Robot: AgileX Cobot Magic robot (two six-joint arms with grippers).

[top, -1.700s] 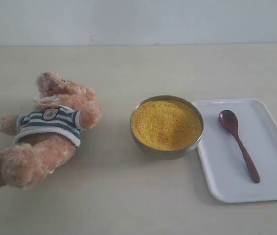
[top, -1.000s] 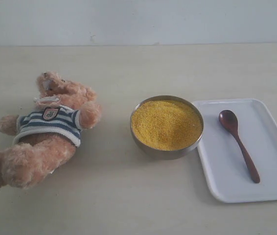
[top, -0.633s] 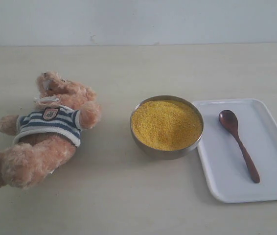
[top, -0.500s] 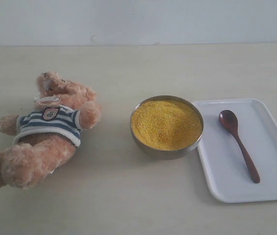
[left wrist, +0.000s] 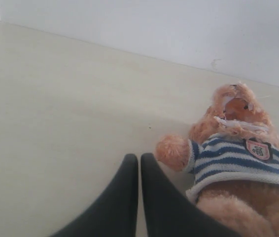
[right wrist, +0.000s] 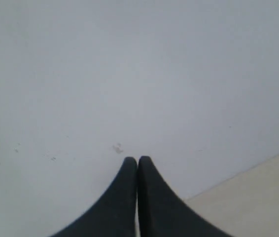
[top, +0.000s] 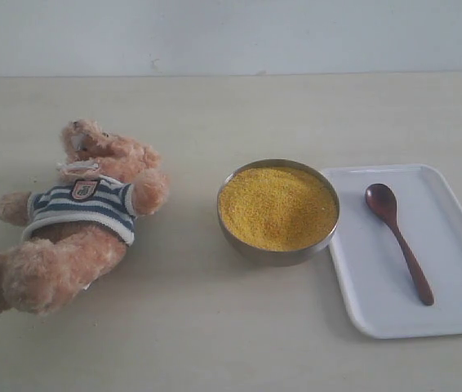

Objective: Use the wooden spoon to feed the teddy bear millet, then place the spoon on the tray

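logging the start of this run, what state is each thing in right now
teddy bear: lying on its back on the table, nothing touching it
metal bowl: upright, filled
millet: smooth mound in the bowl
wooden spoon: lying flat on the tray, not held
tray: flat on the table, holds only the spoon
left gripper: fingers shut, empty
right gripper: fingers shut, empty

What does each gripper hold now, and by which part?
Nothing. The left gripper and right gripper have jaws shut and empty; the wooden spoon lies on the tray.
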